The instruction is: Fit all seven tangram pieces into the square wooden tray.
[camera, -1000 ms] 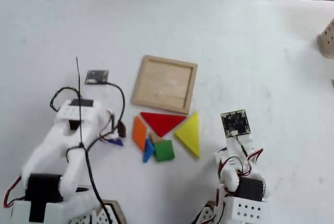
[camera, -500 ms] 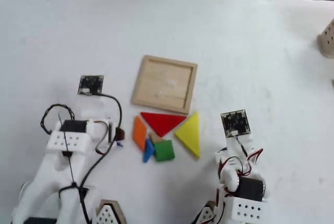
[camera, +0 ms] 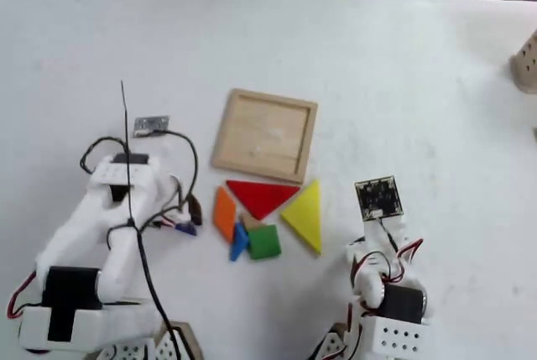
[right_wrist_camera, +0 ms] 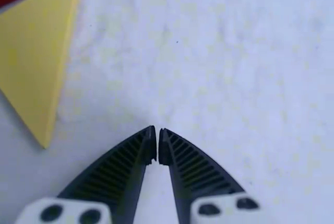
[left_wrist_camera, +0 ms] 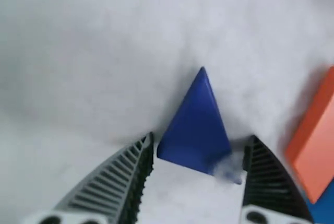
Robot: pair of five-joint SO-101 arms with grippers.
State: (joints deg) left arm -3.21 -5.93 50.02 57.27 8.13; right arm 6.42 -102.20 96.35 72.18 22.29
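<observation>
1. Open white tabletop stretches beyond the square wooden tray and on both its flanks.
2. The tray's near edge is crowded by a red wooden triangle, a yellow wooden triangle, an orange wooden piece, a green wooden square and a blue wooden piece, all packed together.
3. The left gripper has its jaws parted round a small blue wooden triangle, and the orange wooden piece lies just beside one jaw.

Tray: bare pale wood, matt, faint grain. Blue triangle and yellow triangle: smooth painted faces, matt to satin. Table: white, matt, slightly mottled. Left gripper, right gripper: black ribbed plastic fingers, white plastic bodies.
</observation>
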